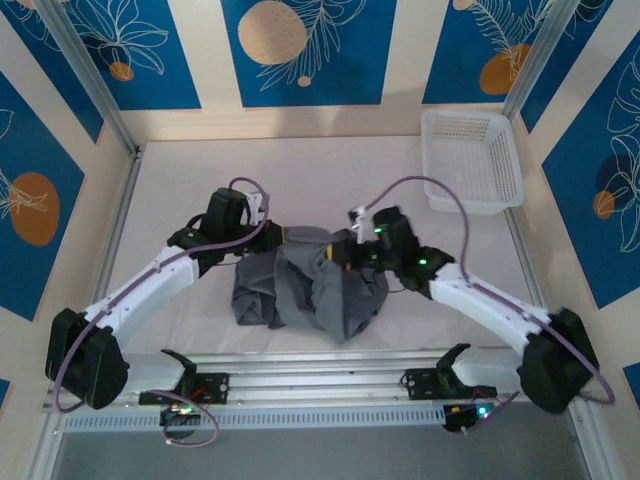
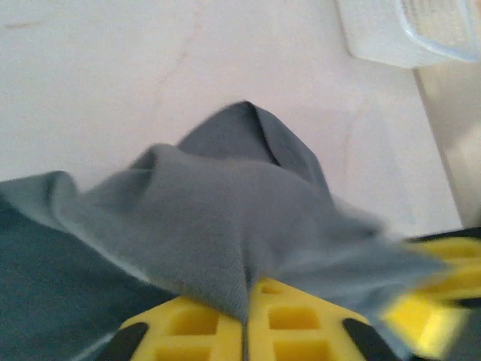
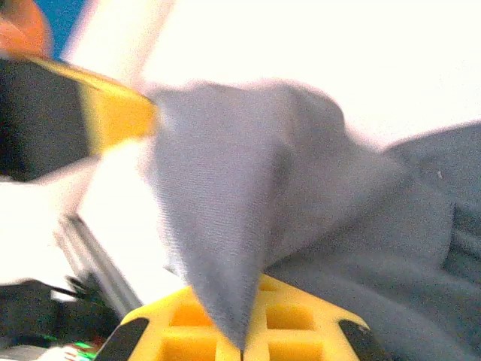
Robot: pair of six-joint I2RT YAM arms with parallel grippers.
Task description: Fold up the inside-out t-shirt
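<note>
1. Pinching a fold of the t-shirt (image 1: 310, 295), the left gripper (image 2: 245, 320) has its jaws pressed together on the cloth.
2. The t-shirt lies bunched in the middle of the table (image 1: 300, 170), between both arms.
3. The right gripper (image 3: 242, 335) likewise pinches a peak of cloth.
4. Likely step: spreading it out. The next move calls for releasing both grips.

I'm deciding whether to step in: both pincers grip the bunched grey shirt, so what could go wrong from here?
1. The left pincer and right pincer each pinch just a thin fold of the t-shirt; it could slip out when pulled.
2. The pincers sit close together, so they might bump.
3. The t-shirt lies crumpled, so folding now may trap creases.
</note>
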